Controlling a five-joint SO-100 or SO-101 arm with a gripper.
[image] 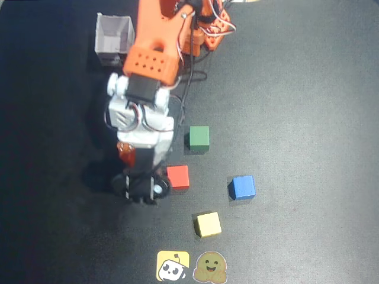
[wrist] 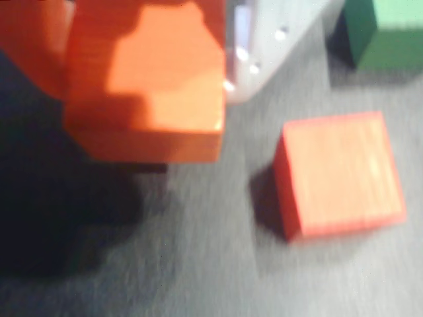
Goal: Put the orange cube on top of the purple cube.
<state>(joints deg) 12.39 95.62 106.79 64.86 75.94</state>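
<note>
The orange cube (wrist: 152,86) fills the upper left of the wrist view. It is held above the dark mat between an orange finger (wrist: 30,39) on its left and a white finger (wrist: 261,46) on its right. My gripper (wrist: 145,63) is shut on it. From overhead the gripper (image: 131,161) sits left of the middle, under the white wrist, and only a sliver of the orange cube (image: 125,155) peeks out. The purple cube shows in neither view. A dark blurred patch lies under the held cube in the wrist view, and I cannot tell what it is.
A red cube (image: 177,176) (wrist: 337,172) lies on the mat just right of the gripper. A green cube (image: 199,137) (wrist: 386,33), a blue cube (image: 242,187) and a yellow cube (image: 208,224) lie farther right. A grey open box (image: 113,38) stands by the arm's base.
</note>
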